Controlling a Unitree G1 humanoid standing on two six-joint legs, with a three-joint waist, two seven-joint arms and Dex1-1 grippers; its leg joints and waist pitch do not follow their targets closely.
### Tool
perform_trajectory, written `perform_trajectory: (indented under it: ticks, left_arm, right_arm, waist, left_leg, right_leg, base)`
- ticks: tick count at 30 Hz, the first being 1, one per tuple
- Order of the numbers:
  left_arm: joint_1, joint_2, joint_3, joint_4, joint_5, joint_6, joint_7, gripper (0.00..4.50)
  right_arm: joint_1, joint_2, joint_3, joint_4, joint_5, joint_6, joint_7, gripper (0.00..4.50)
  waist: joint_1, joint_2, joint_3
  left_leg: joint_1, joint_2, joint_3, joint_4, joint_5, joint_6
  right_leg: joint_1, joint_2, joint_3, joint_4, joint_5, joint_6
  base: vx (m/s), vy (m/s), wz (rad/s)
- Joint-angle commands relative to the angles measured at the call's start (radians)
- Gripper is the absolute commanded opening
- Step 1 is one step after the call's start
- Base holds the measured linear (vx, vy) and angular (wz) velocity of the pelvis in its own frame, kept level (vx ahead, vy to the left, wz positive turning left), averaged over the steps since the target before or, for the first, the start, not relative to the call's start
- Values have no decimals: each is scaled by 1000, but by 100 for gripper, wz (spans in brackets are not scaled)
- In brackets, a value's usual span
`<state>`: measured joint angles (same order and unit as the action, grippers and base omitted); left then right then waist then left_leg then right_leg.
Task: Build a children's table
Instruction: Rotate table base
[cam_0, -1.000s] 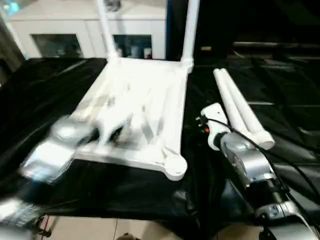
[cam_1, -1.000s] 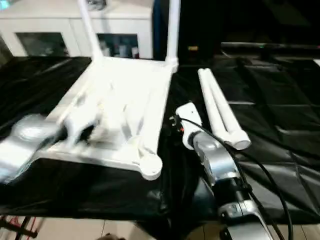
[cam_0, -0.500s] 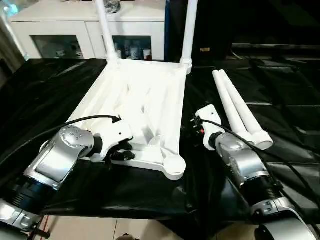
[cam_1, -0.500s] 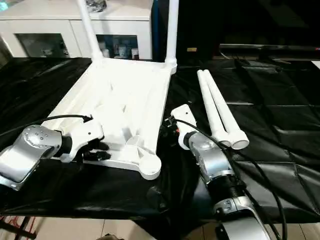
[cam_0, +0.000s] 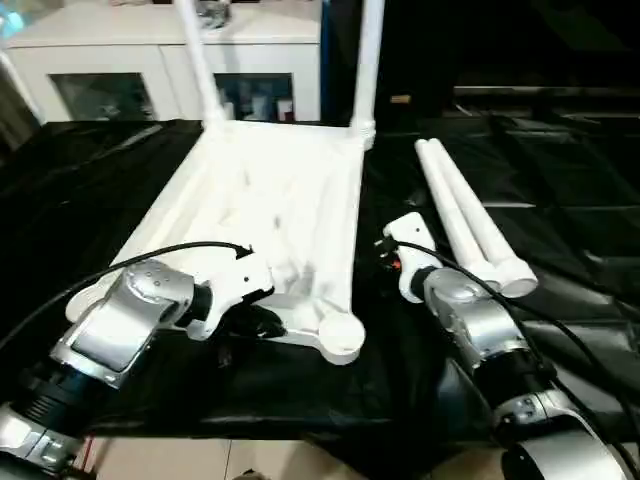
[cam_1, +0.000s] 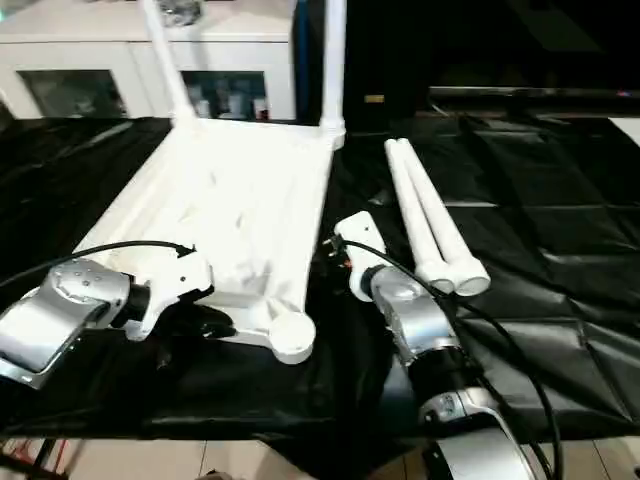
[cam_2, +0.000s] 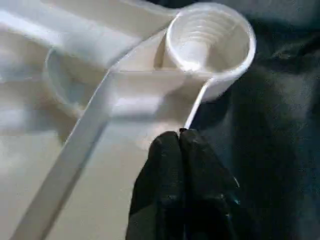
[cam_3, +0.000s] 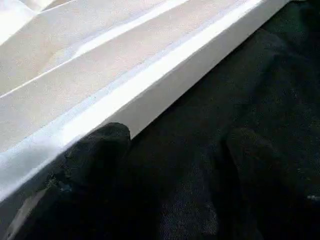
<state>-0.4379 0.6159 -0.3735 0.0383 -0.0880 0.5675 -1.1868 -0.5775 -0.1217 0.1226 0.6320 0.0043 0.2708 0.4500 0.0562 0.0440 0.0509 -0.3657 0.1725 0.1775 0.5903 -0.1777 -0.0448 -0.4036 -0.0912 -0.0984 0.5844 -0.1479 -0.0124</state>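
- Tabletop (cam_0: 270, 210) lies underside up on the black counter (cam_0: 90, 190); two legs (cam_0: 365, 60) stand in its far sockets; two spare legs (cam_0: 470, 215) lie right of it, long axes running away from us
- Left gripper (cam_2: 180, 137) jaws pressed shut at the tabletop's near rim, beside the empty socket (cam_2: 210, 37); right gripper (cam_3: 165, 150) jaws wide, beside the tabletop's right edge, nearer the spare legs
- White cabinet (cam_0: 150, 60) stands beyond the tabletop
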Motion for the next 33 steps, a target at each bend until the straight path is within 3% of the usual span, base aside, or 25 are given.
perform_trajectory:
  ticks: [1, 7, 18, 22, 27, 33]
  left_arm:
    - [16, -13, -53, -12, -12, 13, -19, 6]
    - [18, -56, -61, -55, -36, 40, -15, 6]
    - [-4, -121, -81, -52, -22, 39, 21, 6]
    - [-48, -180, -36, 68, 44, -58, 161, 6]
    - [-85, -183, -7, 149, 95, -141, 254, 6]
    - [-103, -150, 13, 181, 134, -243, 288, 6]
  right_arm:
    - [-32, 46, 49, -11, 17, -29, 50, 383]
    - [-52, 77, 62, 9, 10, -61, 65, 383]
    - [-88, 124, 74, 48, -5, -91, 78, 383]
    - [-101, 127, 56, 65, -18, -106, 34, 383]
    - [-96, 100, 24, 56, -21, -106, -5, 383]
    - [-55, 34, -29, -54, 0, -73, 0, 383]
  waist:
    - [10, -3, -63]
    - [4, 0, -61]
    - [1, -2, -63]
    - [3, -4, -64]
    - [3, -6, -62]
    - [25, -1, -67]
  left_leg:
    - [7, 50, -26, -81, -306, -17]
    - [10, 50, -26, -81, -324, -19]
    - [7, 49, -25, -79, -299, -9]
    - [8, 49, -24, -78, -301, -12]
    - [8, 49, -27, -79, -317, -6]
    - [14, 53, -24, -79, -279, -11]
  right_leg:
    - [52, -69, 56, -59, -337, -200]
    - [48, -67, 55, -63, -373, -195]
    - [52, -68, 56, -60, -335, -208]
    - [51, -65, 55, -62, -339, -197]
    - [49, -69, 55, -69, -384, -168]
    - [46, -60, 57, -57, -292, -171]
  base:
    - [0, 0, 0]
    - [0, 0, 0]
    - [0, 0, 0]
    - [0, 0, 0]
    - [0, 0, 0]
    - [0, 0, 0]
